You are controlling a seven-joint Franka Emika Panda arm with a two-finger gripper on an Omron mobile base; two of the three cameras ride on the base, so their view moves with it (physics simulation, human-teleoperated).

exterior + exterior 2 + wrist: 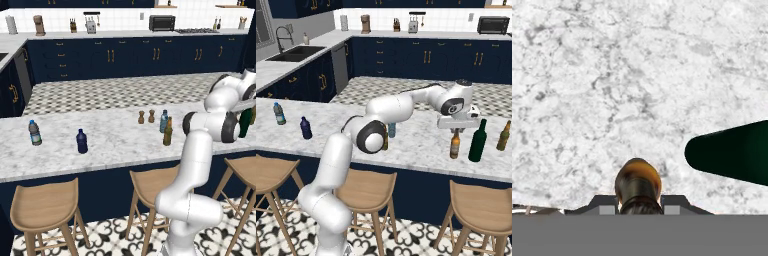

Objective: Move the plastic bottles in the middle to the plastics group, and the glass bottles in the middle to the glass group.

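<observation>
**Amber bottle held beside the green wine bottle**

Gripper [639, 202] fingers clamp the neck of an amber bottle [455, 144], seen from above in the hand view, its base on or just above the marble counter [421, 137]. At three o'clock of it in the right base view stands the green wine bottle [477, 141], close but apart, with a second amber bottle [503, 136] beyond. Farther off, mid-counter, a third amber bottle [167, 132] stands just beside the pale-blue bottle [163, 121], two wooden shakers [146, 117] at their nine o'clock. Farthest along are the navy bottle [81, 141] and the clear labelled bottle [34, 133].
</observation>
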